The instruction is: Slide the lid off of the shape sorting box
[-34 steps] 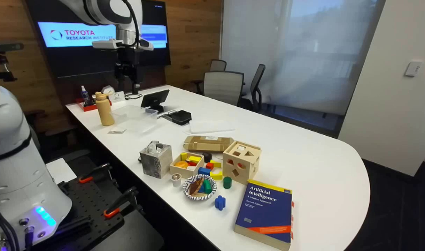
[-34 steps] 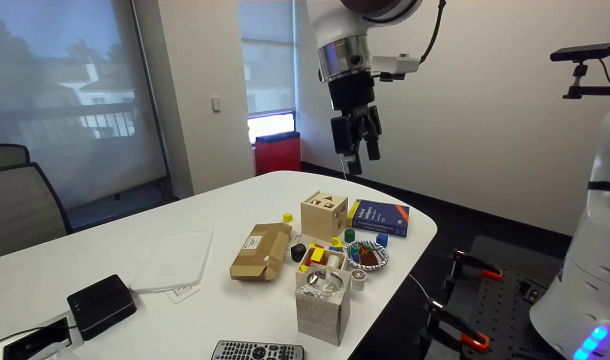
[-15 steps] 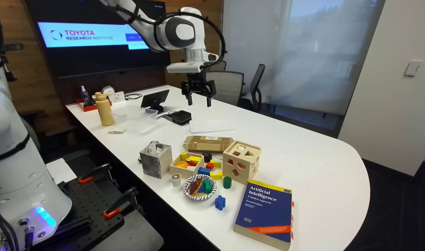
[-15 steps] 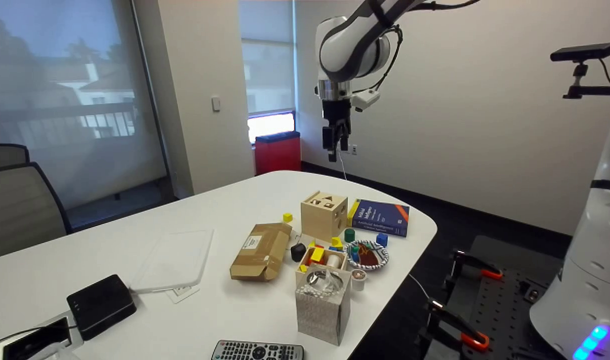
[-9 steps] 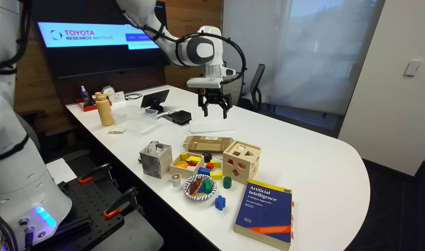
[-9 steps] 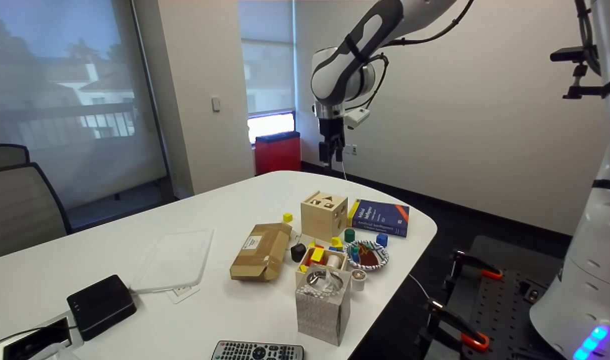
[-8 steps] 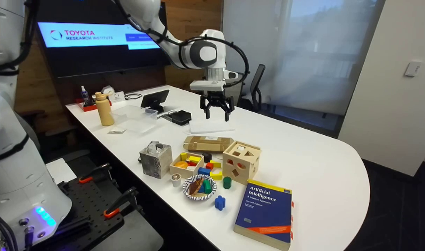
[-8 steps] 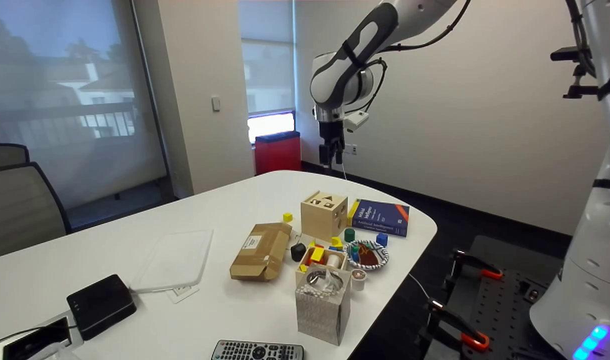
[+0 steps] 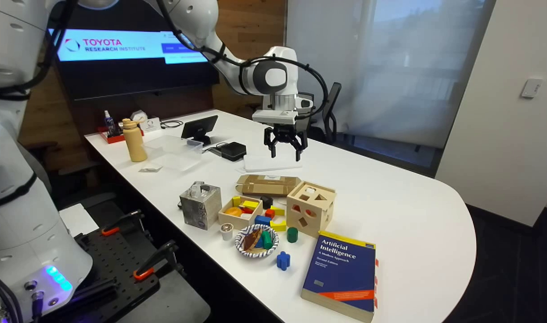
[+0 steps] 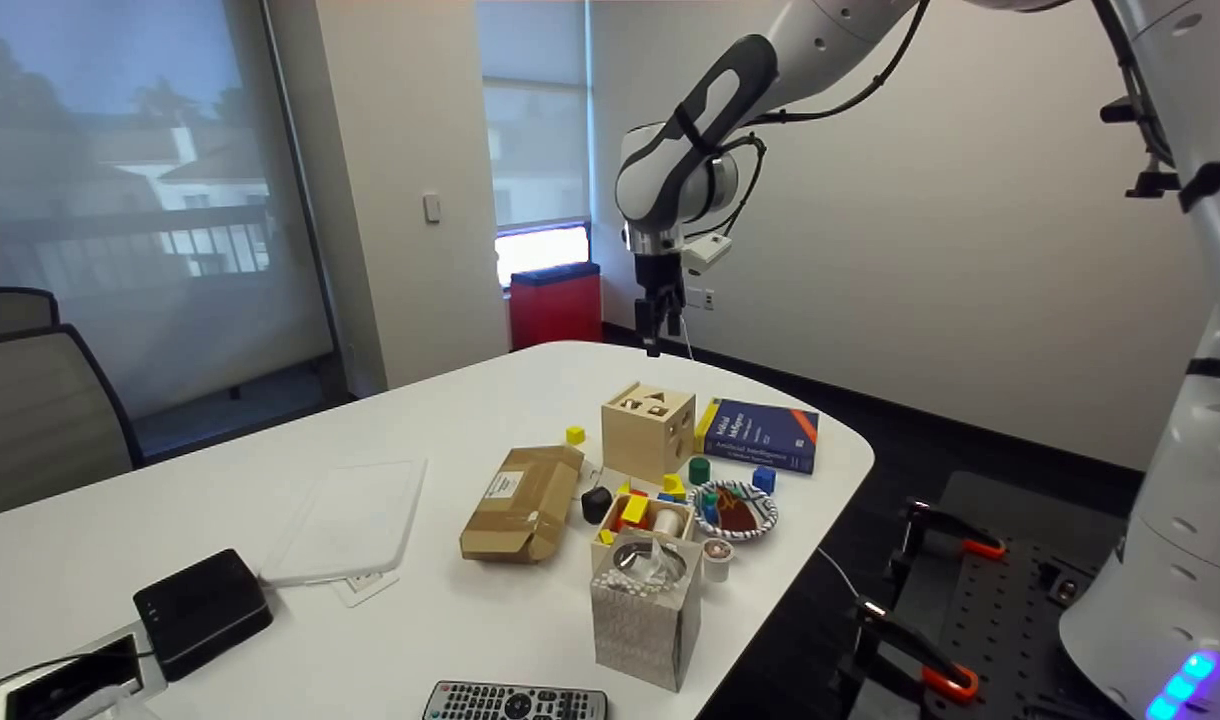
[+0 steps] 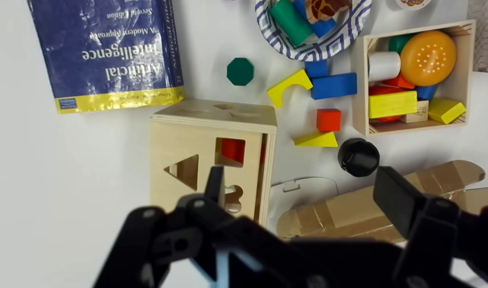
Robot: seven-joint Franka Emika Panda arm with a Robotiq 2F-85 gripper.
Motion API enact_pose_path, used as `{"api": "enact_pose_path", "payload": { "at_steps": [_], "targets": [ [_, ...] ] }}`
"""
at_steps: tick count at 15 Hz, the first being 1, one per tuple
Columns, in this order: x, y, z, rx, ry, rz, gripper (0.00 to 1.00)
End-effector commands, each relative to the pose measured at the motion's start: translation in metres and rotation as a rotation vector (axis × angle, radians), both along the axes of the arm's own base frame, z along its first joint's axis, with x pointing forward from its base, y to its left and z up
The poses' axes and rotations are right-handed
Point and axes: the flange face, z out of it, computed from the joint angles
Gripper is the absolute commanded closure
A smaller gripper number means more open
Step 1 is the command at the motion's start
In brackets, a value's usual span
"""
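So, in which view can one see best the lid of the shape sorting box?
The wrist view: it shows the lid largest, from above, triangular cut-out included, though one of the fingers hides part. Both exterior views show the lid unblocked but smaller, at a slant.

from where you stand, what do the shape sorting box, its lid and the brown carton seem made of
Shape sorting box: probably wood; pale tan with a smooth, matte look.
Lid: seemingly the same wood, going by its matching colour and clean-cut holes; solid or plywood, I can't tell.
Brown carton: likely cardboard, dull brown and folded, with glossier bands that could be tape.
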Motion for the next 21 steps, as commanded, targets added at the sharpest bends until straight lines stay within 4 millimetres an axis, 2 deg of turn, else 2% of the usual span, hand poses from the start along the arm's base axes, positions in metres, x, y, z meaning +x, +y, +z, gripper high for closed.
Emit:
{"api": "enact_pose_path", "payload": {
  "at_steps": [1, 14, 21],
  "targets": [
    [0.007, -0.003, -0.006, 0.02, 0.003, 0.006, 0.0],
    [0.075, -0.059, -0.082, 0.048, -0.011, 0.04, 0.0],
    [0.092, -0.07, -0.12, 0.075, -0.004, 0.017, 0.0]
  ]
}}
